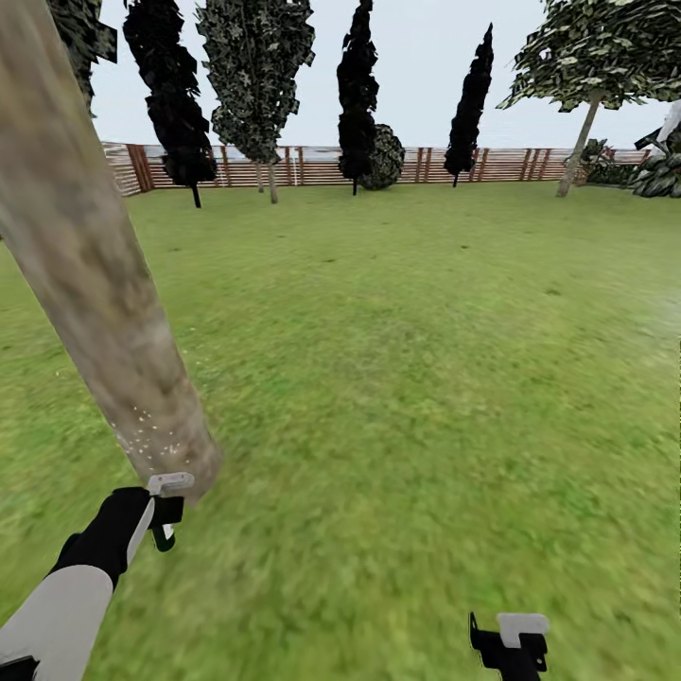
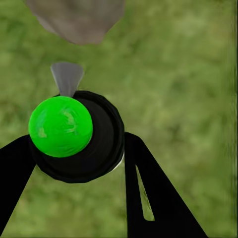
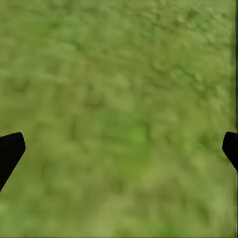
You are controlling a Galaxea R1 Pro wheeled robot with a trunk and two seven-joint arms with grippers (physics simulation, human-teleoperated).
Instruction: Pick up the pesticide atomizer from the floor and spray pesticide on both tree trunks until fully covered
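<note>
Trunk [image 1: 90, 284] is the landmark here: a thick, pale mottled cylinder that leans up and away from its foot on the grass [image 1: 397, 378], its long axis running from just beyond the left pincer [image 1: 166, 511] toward the upper edge of the head view. The left pincer sits right at the foot of the trunk, near it though I cannot tell if it touches. Its fingers [image 2: 148, 198] are clamped on the pesticide atomizer [image 2: 82, 136], a dark round bottle seen from above with a bright green cap and a grey nozzle that points toward the trunk base [image 2: 77, 20]. Pesticide [image 1: 147, 430] shows as fine white specks on the lowest part of the trunk, just above the pincer; the bark higher up looks bare. So I judge the spraying as barely begun on this tree, and the coming move turns my body to the left with the nozzle kept at about the same height. The right pincer [image 1: 511, 638] hangs over grass well to the side of the trunk, its fingers [image 3: 10, 151] spread apart and holding nothing. The left arm is plainly the nearer one.
</note>
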